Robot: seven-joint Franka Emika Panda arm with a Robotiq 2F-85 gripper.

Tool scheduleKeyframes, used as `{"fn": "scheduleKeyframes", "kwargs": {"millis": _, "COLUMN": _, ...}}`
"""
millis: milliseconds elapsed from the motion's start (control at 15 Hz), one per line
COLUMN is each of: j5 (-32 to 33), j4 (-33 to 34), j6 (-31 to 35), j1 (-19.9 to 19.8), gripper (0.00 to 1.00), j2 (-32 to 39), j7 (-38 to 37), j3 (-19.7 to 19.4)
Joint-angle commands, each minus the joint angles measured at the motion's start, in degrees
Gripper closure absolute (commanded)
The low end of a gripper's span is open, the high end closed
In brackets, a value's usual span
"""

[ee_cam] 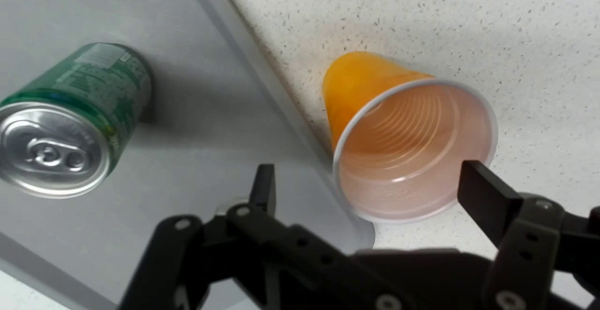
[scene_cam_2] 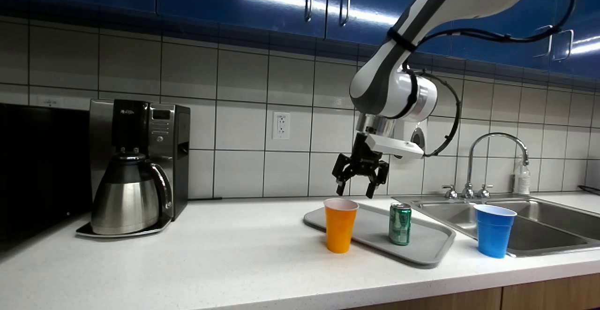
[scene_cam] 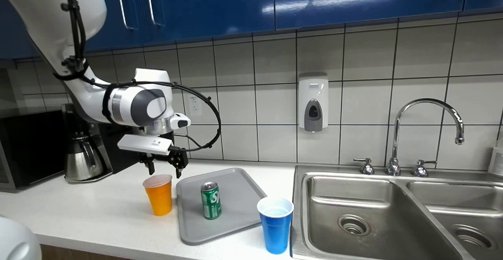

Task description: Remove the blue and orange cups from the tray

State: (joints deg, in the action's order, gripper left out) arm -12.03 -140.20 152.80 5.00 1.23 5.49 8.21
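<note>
White, grey-panelled arm (scene_cam: 94,98), black cables (scene_cam: 74,16) and straps (scene_cam_2: 401,39), black gripper (scene_cam_2: 355,191), silver screws (ee_cam: 388,302).

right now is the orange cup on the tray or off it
Off. In an exterior view, the orange cup stands upright on the white counter, its base clear of the gray tray.

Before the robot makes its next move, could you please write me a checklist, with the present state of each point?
1. Black two-finger gripper open and empty: ok.
2. Orange plastic cup off the grey rectangular tray: ok, upright on the white counter beside it.
3. Blue plastic cup off the tray: ok, upright on the counter near the stainless steel sink.
4. Blue cup apart from the sink's rim: cannot tell, they look close.
5. Green metal drink can upright on the tray: ok.
6. Enough height between gripper and orange cup: cannot tell, the gap looks small.
</note>
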Motion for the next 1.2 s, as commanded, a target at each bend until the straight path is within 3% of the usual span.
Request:
{"fn": "scheduleKeyframes", "kwargs": {"millis": 0, "j5": -0.04, "j4": -3.70, "j6": -0.37, "j1": 0.32, "gripper": 0.00, "j2": -5.61, "j7": 1.50, "j3": -0.84}}
{"fn": "scheduleKeyframes", "kwargs": {"millis": 600, "j5": 2.55, "j4": -8.88, "j6": -0.38, "j1": 0.41, "gripper": 0.00, "j2": -13.03, "j7": 1.62, "j3": -2.82}}
{"fn": "scheduleKeyframes", "kwargs": {"millis": 667, "j5": 1.63, "j4": -6.16, "j6": -0.16, "j1": 0.80, "gripper": 0.00, "j2": -9.19, "j7": 0.28, "j3": -2.77}}
{"fn": "scheduleKeyframes", "kwargs": {"millis": 1133, "j5": 2.13, "j4": -7.69, "j6": -0.14, "j1": 0.85, "gripper": 0.00, "j2": -11.10, "j7": 0.25, "j3": -3.08}}
